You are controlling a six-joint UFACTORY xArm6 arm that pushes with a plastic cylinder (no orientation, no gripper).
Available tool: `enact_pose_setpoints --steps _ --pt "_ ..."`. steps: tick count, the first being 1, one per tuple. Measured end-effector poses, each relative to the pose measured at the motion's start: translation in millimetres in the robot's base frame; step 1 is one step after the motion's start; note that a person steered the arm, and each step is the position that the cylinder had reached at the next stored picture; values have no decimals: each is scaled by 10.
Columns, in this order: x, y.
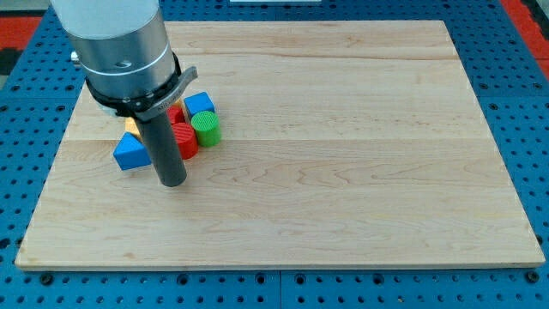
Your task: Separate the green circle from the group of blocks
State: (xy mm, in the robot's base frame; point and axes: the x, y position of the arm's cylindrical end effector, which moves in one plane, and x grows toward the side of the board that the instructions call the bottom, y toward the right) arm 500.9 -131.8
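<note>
The green circle [206, 127] stands at the right edge of a tight group of blocks at the board's upper left. It touches a blue cube [198, 105] above it and a red round block [184, 140] to its left. Another red block [175, 114] sits behind, partly hidden by the rod. A blue triangle [130, 153] lies at the group's left, with a yellow block [132, 125] peeking out above it. My tip [172, 183] rests on the board just below the red round block, down and to the left of the green circle.
The wooden board [343, 172] lies on a blue perforated table [532, 103]. The arm's grey cylinder [120, 51] covers the board's top left corner and hides part of the group.
</note>
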Motion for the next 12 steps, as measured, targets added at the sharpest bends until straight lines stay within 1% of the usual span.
enact_pose_setpoints --steps 4,6,7,8,9,10,12 --pt "27 -65" --pt "112 -305" --pt "113 -694" --pt "110 -1556" --pt "-417 -1636" --pt "-831 -1638" --pt "-876 -1732"
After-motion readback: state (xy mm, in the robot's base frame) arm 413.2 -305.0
